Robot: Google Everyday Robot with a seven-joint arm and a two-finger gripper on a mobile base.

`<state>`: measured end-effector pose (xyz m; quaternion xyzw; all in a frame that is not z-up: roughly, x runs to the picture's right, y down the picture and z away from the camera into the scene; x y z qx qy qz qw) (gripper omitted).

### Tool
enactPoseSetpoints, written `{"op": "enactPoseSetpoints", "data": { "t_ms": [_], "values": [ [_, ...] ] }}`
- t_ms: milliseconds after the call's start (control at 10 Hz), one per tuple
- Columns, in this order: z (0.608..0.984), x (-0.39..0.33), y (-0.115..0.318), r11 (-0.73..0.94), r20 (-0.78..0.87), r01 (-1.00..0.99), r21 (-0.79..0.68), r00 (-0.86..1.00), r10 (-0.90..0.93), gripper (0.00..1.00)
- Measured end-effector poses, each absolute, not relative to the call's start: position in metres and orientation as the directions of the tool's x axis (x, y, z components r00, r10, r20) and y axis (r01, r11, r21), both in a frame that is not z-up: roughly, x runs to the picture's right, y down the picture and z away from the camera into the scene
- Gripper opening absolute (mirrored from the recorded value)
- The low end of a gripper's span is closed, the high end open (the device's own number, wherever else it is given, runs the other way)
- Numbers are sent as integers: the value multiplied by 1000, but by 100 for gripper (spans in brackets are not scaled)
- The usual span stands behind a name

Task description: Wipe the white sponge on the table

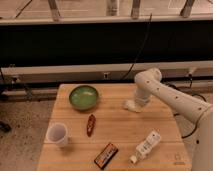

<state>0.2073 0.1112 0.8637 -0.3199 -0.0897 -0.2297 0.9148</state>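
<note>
- Camera view, the relation that matters: the small, flat, off-white sponge with rounded corners (129,105) lies on the square light-wood butcher-block table (115,132). It sits in the far half, nearer the right edge than the left. The gripper (137,103) sits right at it, just on its right-edge side, so the pad shows from under the gripper toward the left edge.
- Whether the gripper is clamped on the sponge, pressing on it or not touching it at all cannot be told, because the wrist hides the place where they would meet.
- The sponge's long axis seems to run roughly along the far edge. Part of it is covered, so this is only a guess.
- The robot's one smooth, white-shelled arm (170,97) reaches in over the right edge, with the elbow raised and the wrist pointing down at the planks.
- The pad looks soft and light, so I judge a wipe needs steady downward pressure while it slides over the grain.
- A round, glossy green bowl (83,96) stands near the sponge on its left-edge side, so a stroke that way has little room. More bare wood lies toward the near edge.
- A white plastic cup (57,134) stands upright by the left edge.
- A slim reddish-brown packet (90,125) lies about mid-table.
- A dark wrapped snack bar (106,155) lies by the near edge.
- A long white bottle with a printed label (146,145) lies on its side toward the near-right corner, well apart from the sponge.
</note>
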Motion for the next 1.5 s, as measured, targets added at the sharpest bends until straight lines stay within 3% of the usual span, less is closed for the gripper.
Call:
{"op": "enactPoseSetpoints", "data": {
  "t_ms": [1500],
  "values": [
    [881,200,114,651,333,534,-540,846,-418,80]
  ]
}}
